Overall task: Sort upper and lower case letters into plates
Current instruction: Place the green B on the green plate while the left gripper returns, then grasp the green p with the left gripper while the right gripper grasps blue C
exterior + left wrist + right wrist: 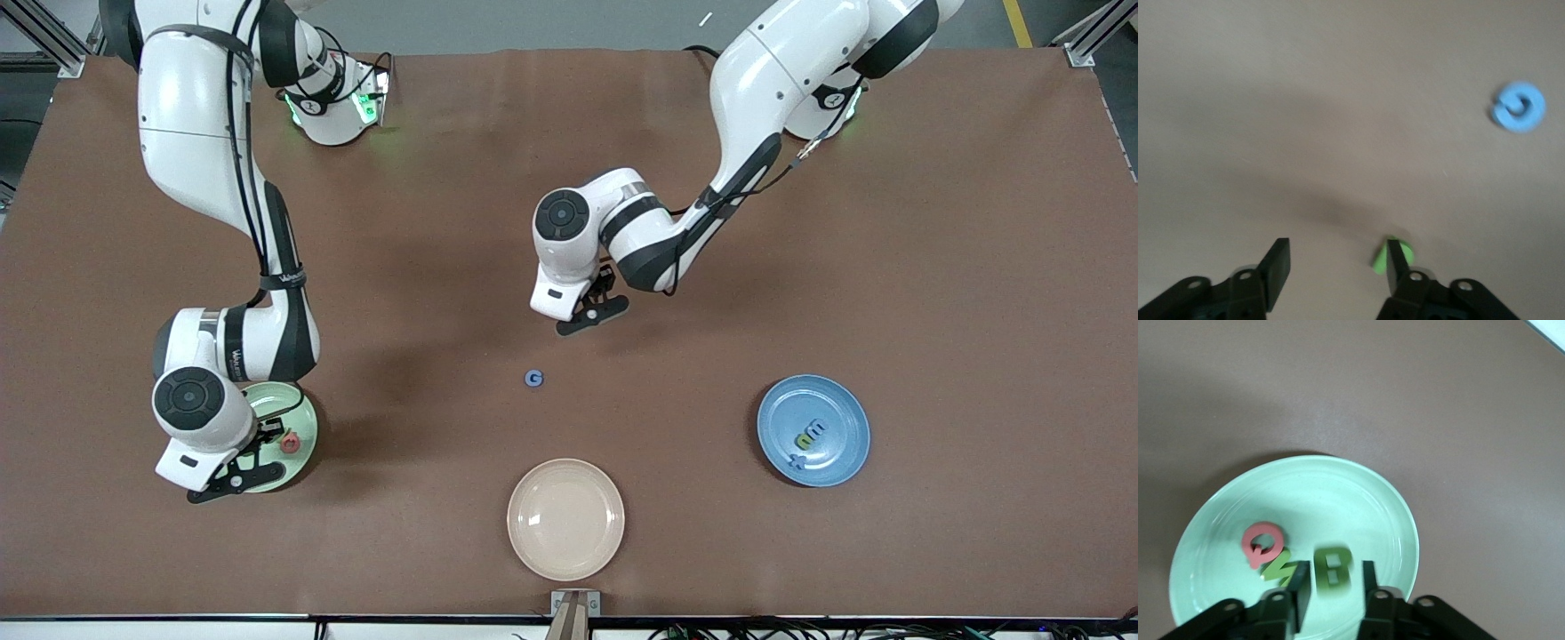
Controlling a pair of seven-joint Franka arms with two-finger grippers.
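Most letters are sorted: the green plate (1358,487) has Q (1262,543), N (1280,568) and B (1332,569) under the open, empty right gripper (1333,587), the blue plate (813,430) three, while the left gripper (1335,263), fingers apart, hovers over a green letter (1393,254) near blue G (533,379) on the surface.

Brown table (933,267) w/ grey floor (551,22), alu frame posts (1089,40) at corners.

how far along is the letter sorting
Mostly done. The blue plate holds three small letters; the green plate holds a red Q and a green N. The right gripper hangs open over that plate with a green B between its fingers. Left: the blue G and a green piece by the open left gripper.
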